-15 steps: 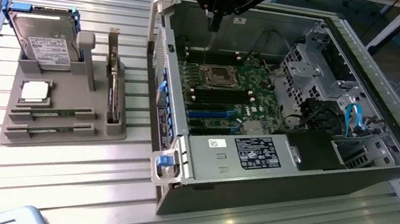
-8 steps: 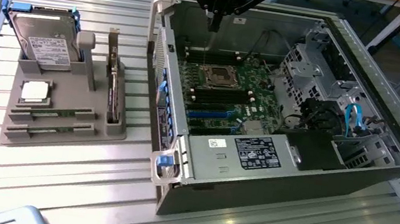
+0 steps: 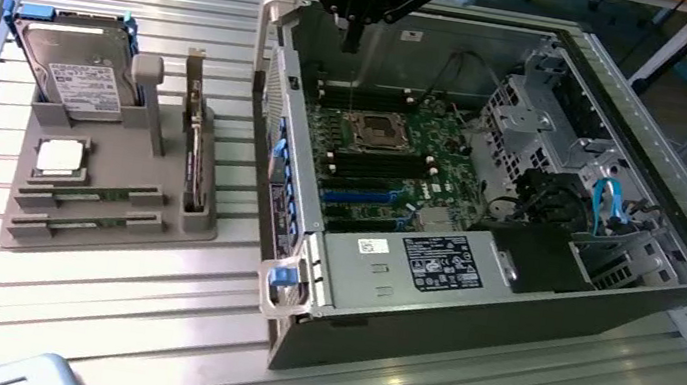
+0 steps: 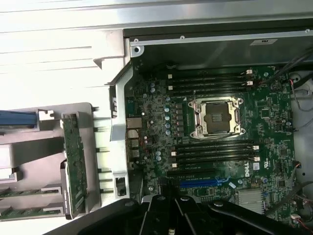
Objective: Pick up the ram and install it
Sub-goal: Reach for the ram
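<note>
You can read very little here. On the green motherboard (image 4: 274, 147) in the open black computer case (image 3: 458, 340), a small white printed mark (image 4: 247, 169) beside the blue slot (image 4: 203, 183) looks like the Dell logo. The white label (image 3: 87, 86) on the silver hard drive (image 3: 74, 49) and the black sticker (image 3: 442, 263) on the grey power supply box (image 3: 372, 275) carry print too small to read.

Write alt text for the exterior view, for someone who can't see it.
The arm's gripper, jaws shut, hangs over an open computer case, its motherboard exposed. On the exterior view's left, a gray holder carries two ram sticks, a hard drive, a processor chip and an upright card.
</note>
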You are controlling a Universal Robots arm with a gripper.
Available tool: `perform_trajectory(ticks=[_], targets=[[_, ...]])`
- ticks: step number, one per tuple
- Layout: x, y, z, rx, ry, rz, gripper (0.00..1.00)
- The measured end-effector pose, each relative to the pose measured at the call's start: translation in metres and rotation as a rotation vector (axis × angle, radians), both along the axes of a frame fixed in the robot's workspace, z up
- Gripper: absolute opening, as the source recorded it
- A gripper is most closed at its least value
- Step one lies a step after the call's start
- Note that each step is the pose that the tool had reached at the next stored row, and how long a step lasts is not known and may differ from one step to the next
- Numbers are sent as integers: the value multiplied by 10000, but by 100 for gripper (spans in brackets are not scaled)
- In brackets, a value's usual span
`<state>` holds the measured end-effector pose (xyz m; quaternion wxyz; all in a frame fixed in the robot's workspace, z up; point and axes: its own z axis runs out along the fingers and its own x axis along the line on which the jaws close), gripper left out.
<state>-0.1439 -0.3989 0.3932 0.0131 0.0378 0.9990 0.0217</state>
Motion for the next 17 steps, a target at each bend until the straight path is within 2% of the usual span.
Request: perform_trajectory(ticks=[5,8,17], targets=[[-171,0,-1,1,-1,0,10],[-329,0,-1,0,0,0,10],[-696,0,-1,1,0,0,10]])
